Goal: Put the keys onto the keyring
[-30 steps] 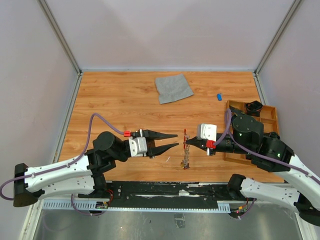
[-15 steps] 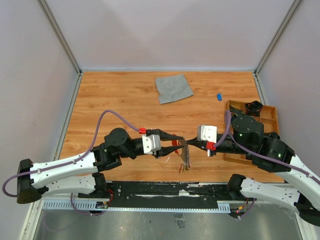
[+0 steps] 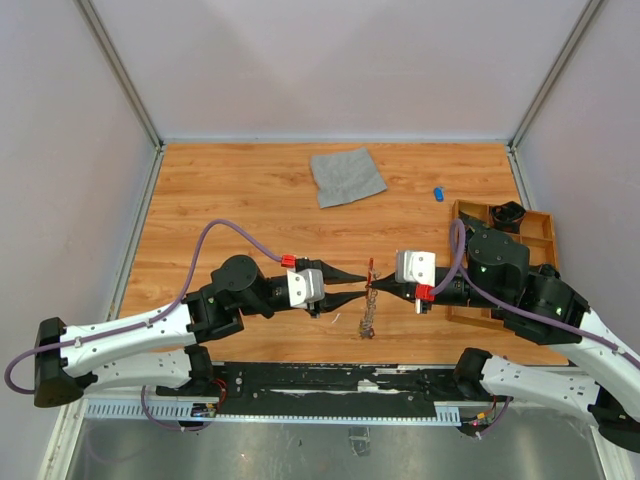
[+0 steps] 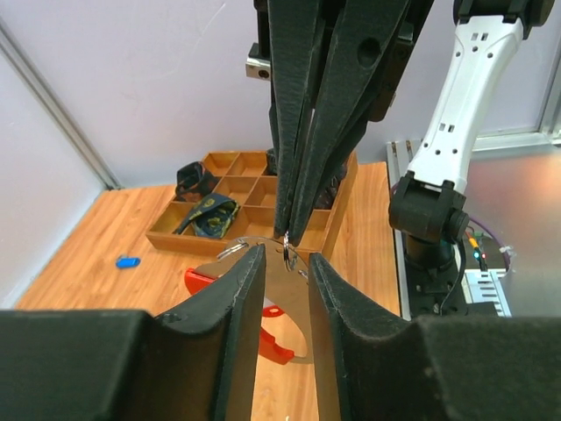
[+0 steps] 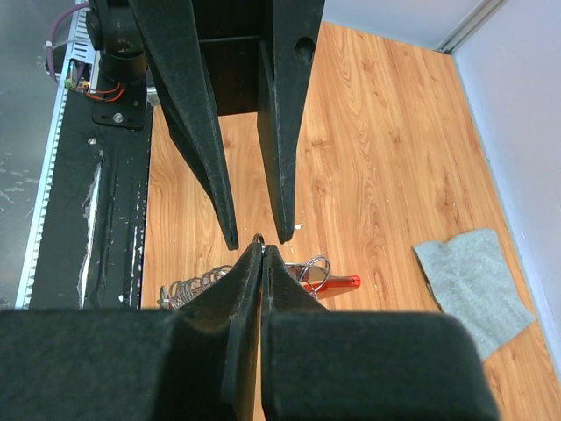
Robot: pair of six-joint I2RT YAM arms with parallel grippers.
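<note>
Looking down from above, a counter (image 3: 230,200) of orange-brown wood planks sits boxed in by pale lilac-grey walls, with silvery metal posts in the corners. A black and silver rail (image 3: 300,380) runs along the near edge, where both arms are bolted.

From the left, the white and black left arm reaches toward the middle. Its jaws (image 3: 363,283) stand released, the two black fingers a little apart, with no clear sign that they grip anything. Toward the back wall, a crumpled grey cloth (image 3: 347,176) lies flat on the wood.

Near the front middle, the red keyring (image 3: 370,270) hangs lifted off the counter between the two sets of jaws, its thin silvery chain (image 3: 367,322) dangling well above the wood. The right jaws (image 3: 373,288) are clenched on a small silvery loop at the top of the keyring, tip to tip with the left fingers.

Further right, a blue-headed key (image 3: 438,193) lies alone on the wood, just beside a wooden tray (image 3: 530,211) with compartments holding dark items, set against the right wall.
</note>
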